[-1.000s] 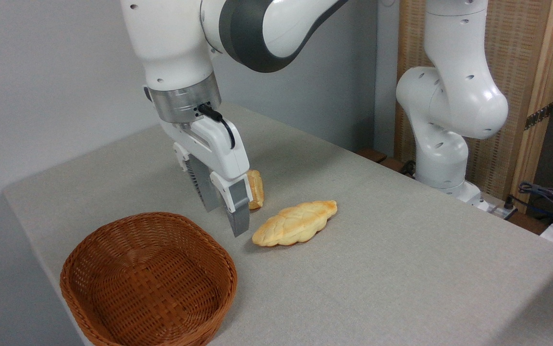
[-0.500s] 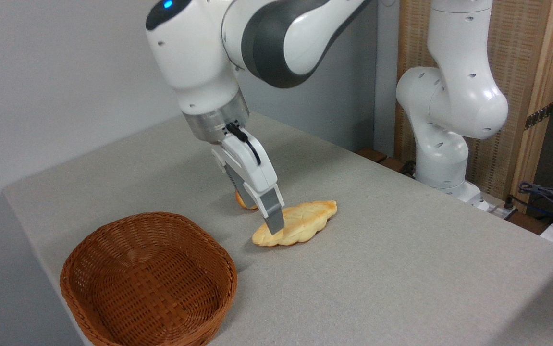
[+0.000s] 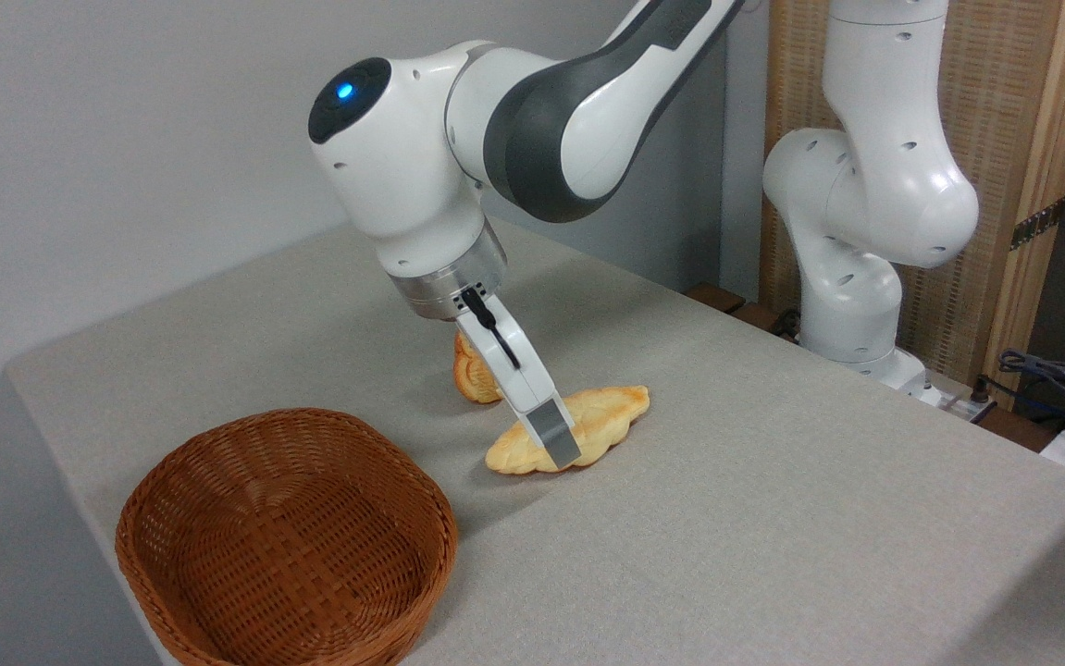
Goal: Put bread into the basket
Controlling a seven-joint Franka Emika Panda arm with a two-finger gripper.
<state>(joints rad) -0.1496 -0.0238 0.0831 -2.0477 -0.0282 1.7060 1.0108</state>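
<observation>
The bread [image 3: 608, 414], a long leaf-shaped golden loaf with a lattice top, lies flat on the grey table near its middle. My gripper [image 3: 569, 437] is tilted down onto the loaf's left half. Its near finger [image 3: 554, 435] stands in front of the loaf's near edge and the far finger is hidden behind it, so the jaws straddle the loaf and look open. The basket [image 3: 134, 518], round reddish-brown wicker, stands empty at the table's front left, a short way left of the loaf.
A small stubby golden-brown roll [image 3: 471, 374] sits just behind my gripper, left of the loaf. The arm's white base column [image 3: 865, 213] rises at the back right beside a wooden panel. Cables [image 3: 1055, 377] lie off the table's right side. The table's front-left corner is by the basket.
My gripper has swung right from beside the basket, tilted, and come down onto the loaf's left half. The loaf, the roll and the basket have stayed in place.
</observation>
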